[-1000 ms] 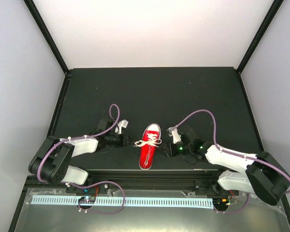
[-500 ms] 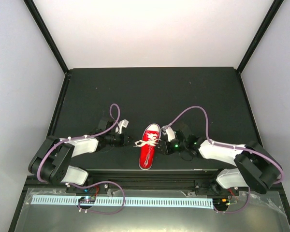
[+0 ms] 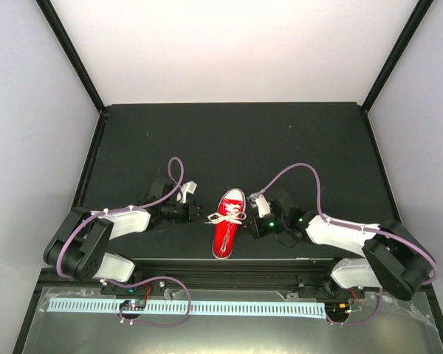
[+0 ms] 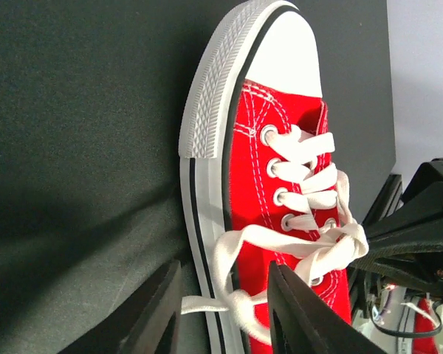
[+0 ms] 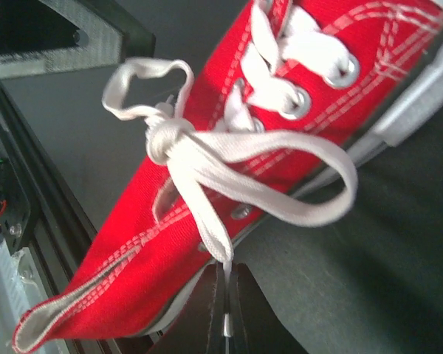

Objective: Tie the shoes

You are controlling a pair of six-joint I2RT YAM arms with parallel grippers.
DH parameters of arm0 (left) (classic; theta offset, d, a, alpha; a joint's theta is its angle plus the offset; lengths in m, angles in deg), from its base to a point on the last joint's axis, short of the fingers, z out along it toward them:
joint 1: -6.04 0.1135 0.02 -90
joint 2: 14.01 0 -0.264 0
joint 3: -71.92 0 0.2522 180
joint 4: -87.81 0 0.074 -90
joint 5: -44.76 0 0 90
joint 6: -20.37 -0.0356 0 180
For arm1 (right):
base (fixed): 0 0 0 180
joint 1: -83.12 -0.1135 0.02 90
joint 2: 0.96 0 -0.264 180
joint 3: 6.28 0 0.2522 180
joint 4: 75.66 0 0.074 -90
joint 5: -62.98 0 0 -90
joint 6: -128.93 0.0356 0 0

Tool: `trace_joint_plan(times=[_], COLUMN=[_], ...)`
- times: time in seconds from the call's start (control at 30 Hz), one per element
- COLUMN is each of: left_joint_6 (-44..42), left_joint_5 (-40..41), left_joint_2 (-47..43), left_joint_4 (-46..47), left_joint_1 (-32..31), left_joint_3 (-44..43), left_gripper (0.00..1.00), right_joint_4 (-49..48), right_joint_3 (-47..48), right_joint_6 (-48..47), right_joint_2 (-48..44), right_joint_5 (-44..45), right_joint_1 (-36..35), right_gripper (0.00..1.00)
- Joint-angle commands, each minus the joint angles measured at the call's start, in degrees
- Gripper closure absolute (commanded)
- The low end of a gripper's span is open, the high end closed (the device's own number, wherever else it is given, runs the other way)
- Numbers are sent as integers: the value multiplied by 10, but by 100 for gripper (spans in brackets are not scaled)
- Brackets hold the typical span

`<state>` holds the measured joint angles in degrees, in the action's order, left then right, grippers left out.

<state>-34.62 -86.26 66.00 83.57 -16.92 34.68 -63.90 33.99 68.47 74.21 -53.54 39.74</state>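
A small red canvas shoe with a white toe cap lies near the table's front edge, toe pointing away, between my two arms. Its white laces are tied in a bow with a knot over the tongue. My left gripper stands open at the shoe's left side, a lace loop and loose lace end lying between its fingers untouched. My right gripper is shut on the tip of a lace end that runs down from the knot, beside the shoe's right side.
The black table is walled by white panels at the back and sides. A black rail runs along the near edge just behind the shoe's heel. The right arm's body shows beyond the shoe in the left wrist view.
My right gripper moved in toward the shoe and shut on the lace end. My left gripper let go and opened beside the shoe.
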Motion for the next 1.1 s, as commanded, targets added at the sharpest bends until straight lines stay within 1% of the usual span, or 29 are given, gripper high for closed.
trace_joint_plan(times=[0.0,0.13,0.27,0.43,0.47,0.5,0.6,0.63,0.7,0.77,0.87,0.97,1.07], left_joint_6=[-3,-11,-14,-17,-16,-14,0,5,14,21,27,32,39], left_joint_5=[-14,-18,-26,-34,-34,-33,-38,-41,-45,-48,-47,-46,-45], left_joint_2=[3,6,14,22,25,29,32,31,28,28,38,56,69], left_joint_4=[13,10,11,19,20,23,46,56,73,87,94,98,112], left_joint_1=[-4,-10,-21,-39,-43,-45,-52,-55,-61,-64,-67,-69,-73], left_joint_3=[-22,-29,-35,-43,-46,-47,-49,-49,-51,-51,-56,-64,-69], left_gripper=[60,51,47,45,45,45,44,44,42,40,39,39,43], right_joint_4=[36,62,81,102,106,108,109,107,94,67,5,-46,-100], right_joint_3=[-30,-56,-75,-88,-88,-88,-85,-82,-78,-80,-88,-85,-87], right_joint_6=[12,33,49,61,63,66,78,85,101,128,181,224,255], right_joint_2=[-33,-56,-82,-114,-118,-123,-144,-151,-168,-182,-179,-146,-113], right_joint_5=[31,53,61,76,78,80,86,89,94,102,121,123,114], right_joint_1=[-1,-1,-1,0,-1,0,0,0,1,3,7,9,10], right_gripper=[98,98,98,97,94,85,51,43,32,29,28,31,34])
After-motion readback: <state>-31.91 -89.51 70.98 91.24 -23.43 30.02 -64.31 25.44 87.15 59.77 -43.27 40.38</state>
